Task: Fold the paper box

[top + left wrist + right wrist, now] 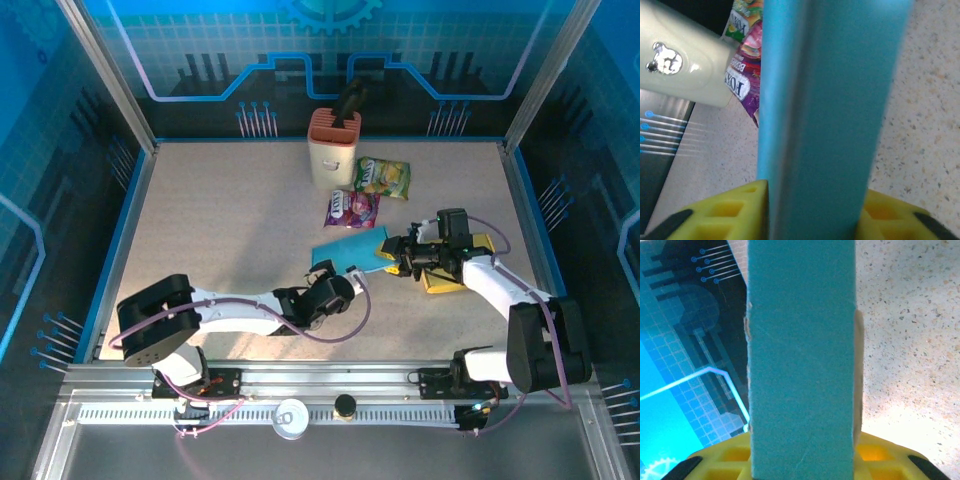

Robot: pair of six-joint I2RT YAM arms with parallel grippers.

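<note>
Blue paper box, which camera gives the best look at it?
The top external view: most of the blue paper box shows there, stretched between the left gripper and the right gripper, with its outline clear. Both wrist views give a close, partial strip of it rising between yellow fingers; the left one is blurred.

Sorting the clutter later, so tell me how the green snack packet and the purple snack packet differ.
Colour: the green snack packet is green and yellow, the purple snack packet purple and pink. Place: the green one lies farther back, right of the cream container; the purple one lies nearer the arms, just behind the paper box. Both lie flat on the table.
</note>
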